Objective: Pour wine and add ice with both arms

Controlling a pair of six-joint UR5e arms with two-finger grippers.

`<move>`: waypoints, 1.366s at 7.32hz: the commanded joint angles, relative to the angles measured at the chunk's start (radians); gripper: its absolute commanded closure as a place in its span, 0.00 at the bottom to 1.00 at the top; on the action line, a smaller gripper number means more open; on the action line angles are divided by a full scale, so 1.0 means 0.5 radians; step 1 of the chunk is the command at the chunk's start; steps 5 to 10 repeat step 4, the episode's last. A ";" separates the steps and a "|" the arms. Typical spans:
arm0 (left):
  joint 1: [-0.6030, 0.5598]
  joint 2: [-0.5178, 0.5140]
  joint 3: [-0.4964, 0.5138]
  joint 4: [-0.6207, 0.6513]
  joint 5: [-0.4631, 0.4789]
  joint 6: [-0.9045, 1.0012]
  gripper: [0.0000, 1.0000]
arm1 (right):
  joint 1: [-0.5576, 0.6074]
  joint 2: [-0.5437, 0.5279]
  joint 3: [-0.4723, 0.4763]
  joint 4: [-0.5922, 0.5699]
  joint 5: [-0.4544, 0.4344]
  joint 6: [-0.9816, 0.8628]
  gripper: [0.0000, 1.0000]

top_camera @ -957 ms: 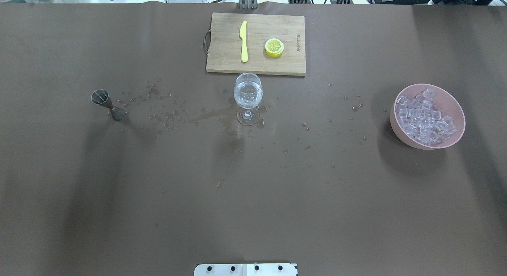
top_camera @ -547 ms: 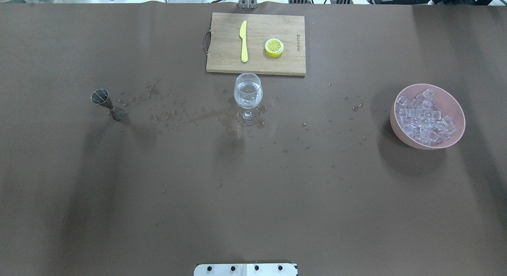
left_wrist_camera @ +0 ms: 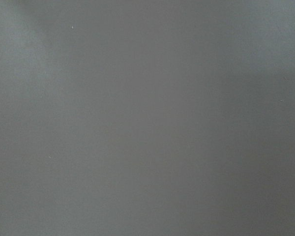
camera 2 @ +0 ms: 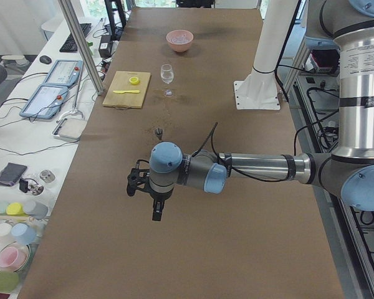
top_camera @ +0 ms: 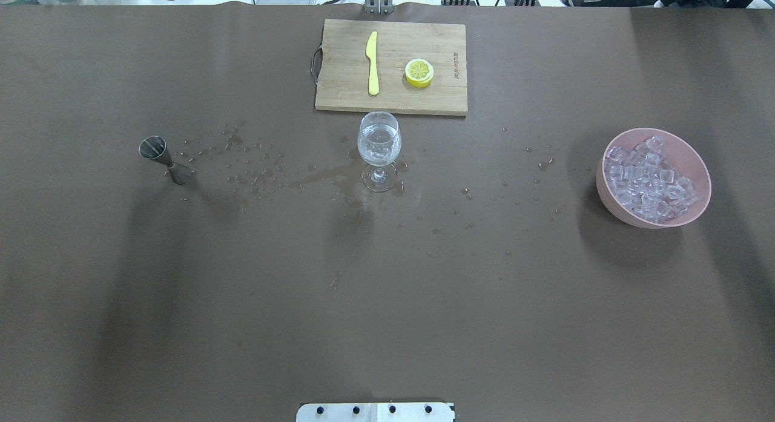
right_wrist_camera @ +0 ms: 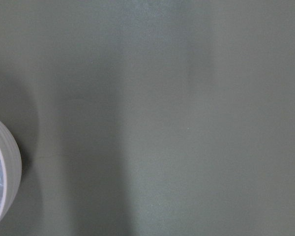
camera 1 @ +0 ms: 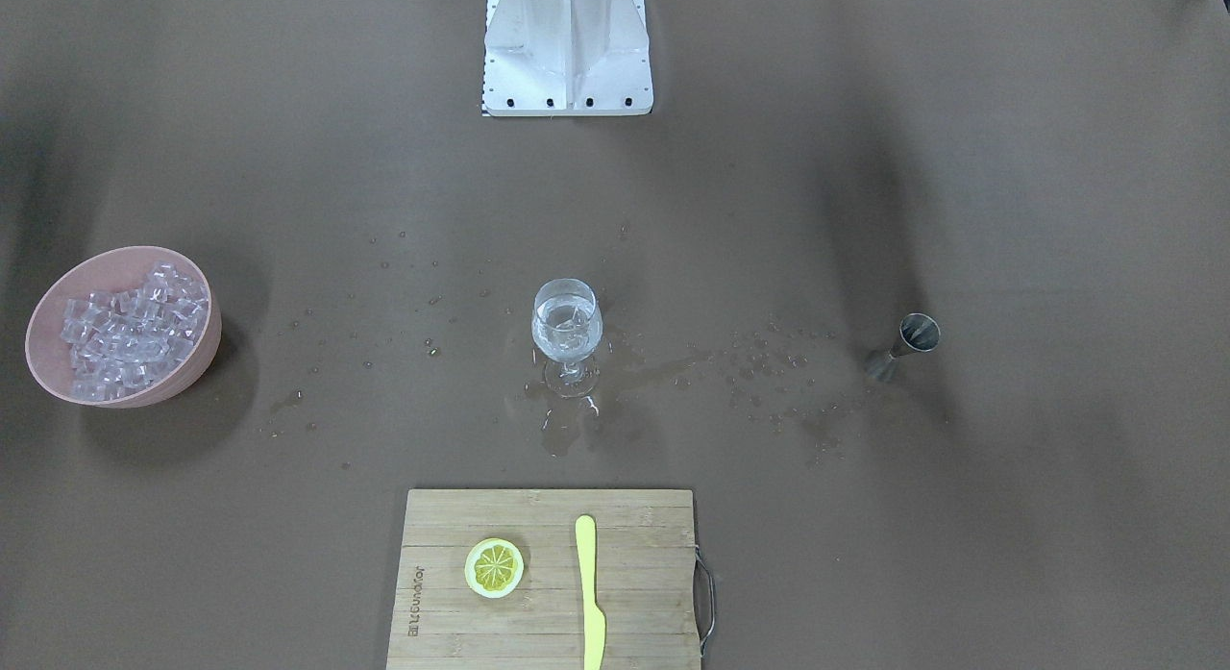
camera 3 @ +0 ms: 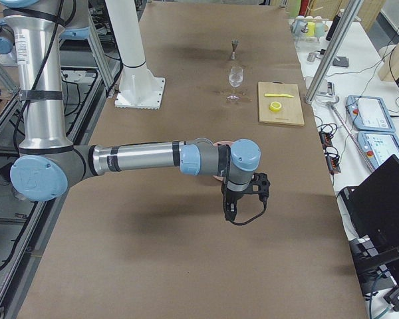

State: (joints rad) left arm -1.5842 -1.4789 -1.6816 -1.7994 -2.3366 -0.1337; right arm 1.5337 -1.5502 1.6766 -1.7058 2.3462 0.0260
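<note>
The left arm [camera 2: 255, 169] reaches out well above the brown counter [top_camera: 387, 301]. Its black tool [camera 2: 156, 215] points down at the counter and touches nothing. It shows only from the side, so it is not clear if the tool is open or closed.

On the left part of the counter, a small metal measuring cup [top_camera: 162, 158] stands upright. Wet drops and a thin spill [top_camera: 327, 177] run from near the cup to the wine glass [top_camera: 379, 145].

The glass stands upright in the middle of the counter. The wine [top_camera: 378, 149] is inside it, clear like water.

Just behind the glass lies a wooden board [top_camera: 339, 77]. A yellow knife [top_camera: 372, 63] and a lemon slice [top_camera: 419, 72] lie apart on the board.

Far to the right sits a pink bowl [top_camera: 605, 195]. The ice [top_camera: 648, 180] is heaped in it, many small clear cubes.

The right arm [camera 3: 139, 158] stretches over the counter near the bowl. Its tool [camera 3: 230, 214] points down above the counter. It too shows only from the side, so it is not clear if it is open or closed.
</note>
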 commanded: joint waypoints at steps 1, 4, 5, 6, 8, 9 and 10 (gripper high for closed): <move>0.002 -0.003 0.001 0.000 0.001 -0.003 0.02 | 0.000 -0.004 0.003 -0.003 0.002 -0.006 0.00; 0.002 -0.003 0.001 0.000 -0.002 -0.012 0.02 | 0.007 -0.010 0.012 -0.003 0.008 -0.009 0.00; 0.002 -0.003 0.001 0.000 -0.002 -0.012 0.02 | 0.007 -0.010 0.012 -0.003 0.008 -0.009 0.00; 0.002 -0.003 0.001 0.000 -0.002 -0.012 0.02 | 0.007 -0.010 0.012 -0.003 0.008 -0.009 0.00; 0.002 -0.003 0.001 0.000 -0.002 -0.012 0.02 | 0.007 -0.010 0.012 -0.003 0.008 -0.009 0.00; 0.002 -0.003 0.001 0.000 -0.002 -0.012 0.02 | 0.007 -0.010 0.012 -0.003 0.008 -0.009 0.00; 0.002 -0.003 0.001 0.000 -0.002 -0.012 0.02 | 0.007 -0.010 0.012 -0.003 0.008 -0.009 0.00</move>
